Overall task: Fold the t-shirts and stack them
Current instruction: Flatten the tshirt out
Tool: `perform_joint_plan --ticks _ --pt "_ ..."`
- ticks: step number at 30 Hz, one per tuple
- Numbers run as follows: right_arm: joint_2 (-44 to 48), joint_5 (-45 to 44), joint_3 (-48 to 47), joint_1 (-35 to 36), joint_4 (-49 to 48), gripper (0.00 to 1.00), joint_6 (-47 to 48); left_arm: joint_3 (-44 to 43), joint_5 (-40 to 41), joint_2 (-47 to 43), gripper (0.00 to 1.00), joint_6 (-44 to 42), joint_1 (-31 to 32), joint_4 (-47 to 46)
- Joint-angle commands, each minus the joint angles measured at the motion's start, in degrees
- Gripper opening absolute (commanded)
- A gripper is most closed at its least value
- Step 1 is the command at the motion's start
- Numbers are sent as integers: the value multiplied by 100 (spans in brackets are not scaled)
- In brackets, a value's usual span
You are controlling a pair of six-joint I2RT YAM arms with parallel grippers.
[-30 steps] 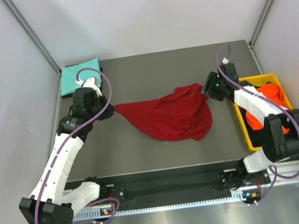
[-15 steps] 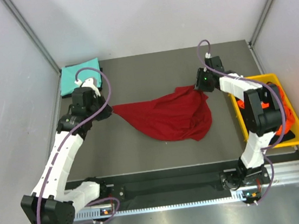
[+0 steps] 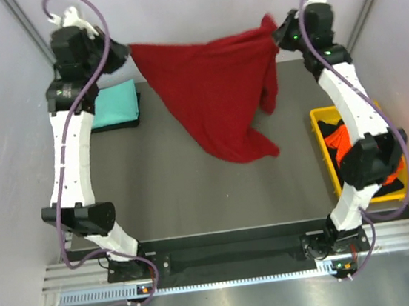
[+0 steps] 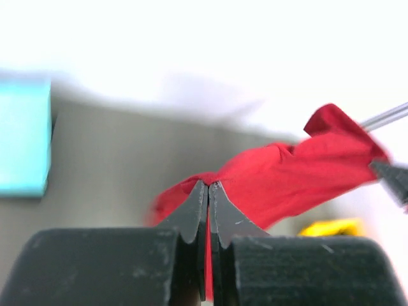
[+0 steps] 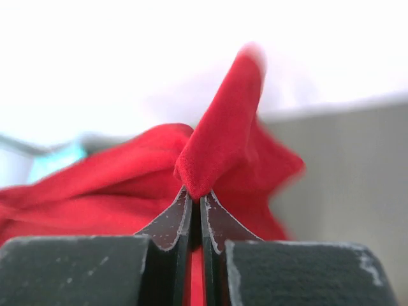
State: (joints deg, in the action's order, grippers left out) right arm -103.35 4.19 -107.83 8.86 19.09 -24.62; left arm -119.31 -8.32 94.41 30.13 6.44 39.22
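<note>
Both left tool [image 4: 208,186] and right tool [image 5: 196,193] clench edges of the dark red t-shirt [image 3: 211,85], held above the worktop [image 3: 180,193]; a thin pinch may slip, dropping it.

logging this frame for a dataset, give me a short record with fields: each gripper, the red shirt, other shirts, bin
left gripper: shut on dark red t-shirt, one upper corner
right gripper: shut on dark red t-shirt, other upper corner
dark red t-shirt: hanging spread between both grippers
teal t-shirt: folded, far left of table
yellow bin: right edge, holds orange t-shirt
</note>
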Motion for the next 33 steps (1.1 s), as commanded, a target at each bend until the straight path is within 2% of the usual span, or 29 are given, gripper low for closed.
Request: perform_joint_plan --ticks 1,2,3,4,5,6,7,8,9,10,12,13,16,18,19,22,23,25,29,33 --pt "937 56 -326 -209 -477 0 19 -1226 -344 -151 0 361 -46 112" --pt "1044 91 -274 -210 -398 0 80 -1087 -485 -247 0 388 -46 95" --pt "1419 326 22 -201 -197 0 98 -51 -791 -822 0 406 -46 -106" --pt "1423 328 304 -201 -195 0 107 -40 -873 -828 0 406 -46 -108" --pt "1606 407 646 -201 -178 0 72 465 -960 -1106 0 423 -46 -230" --pt "2016 434 1050 -201 -169 0 19 1566 -1057 -1753 0 415 -46 -379" --pt "2229 469 1932 -201 -204 0 -86 2134 -1110 -2090 0 441 -46 -633" --pt "2449 617 2411 -192 -335 0 -156 2670 -1154 -2424 0 450 -46 -731" --pt "2886 697 2886 -192 -414 1 -235 3650 -1172 -3071 0 441 -37 -793" --pt "3100 767 3839 -140 -493 3 -340 4060 -1137 -3374 0 424 -37 -706" --pt "3669 698 4714 -8 -590 4 -438 5077 -1023 -4119 0 223 -37 -443" --pt "3830 672 5537 158 -652 7 -560 5371 -910 -4324 0 126 -37 -294" --pt "4226 671 6691 388 -732 14 -762 6251 -330 -4843 0 -270 -46 400" --pt "4384 671 6968 458 -434 20 -816 6794 -196 -5106 0 -289 -46 516" --pt "4428 619 7012 493 -233 31 -868 6920 -258 -5169 0 -227 -37 516" --pt "4534 -214 6716 476 830 46 -1288 7351 -662 -5363 0 62 -46 183" --pt "4543 -547 6618 476 1138 49 -1395 7421 -671 -5372 0 133 -46 113" --pt "4543 -751 6373 476 1246 51 -1623 7510 -506 -5372 0 151 -46 77" --pt "4333 -1742 6108 476 1430 51 -1941 7448 -109 -5380 0 73 -46 68" --pt "3877 -2237 6029 388 1089 48 -1959 7360 -100 -5381 0 -42 -46 -2"
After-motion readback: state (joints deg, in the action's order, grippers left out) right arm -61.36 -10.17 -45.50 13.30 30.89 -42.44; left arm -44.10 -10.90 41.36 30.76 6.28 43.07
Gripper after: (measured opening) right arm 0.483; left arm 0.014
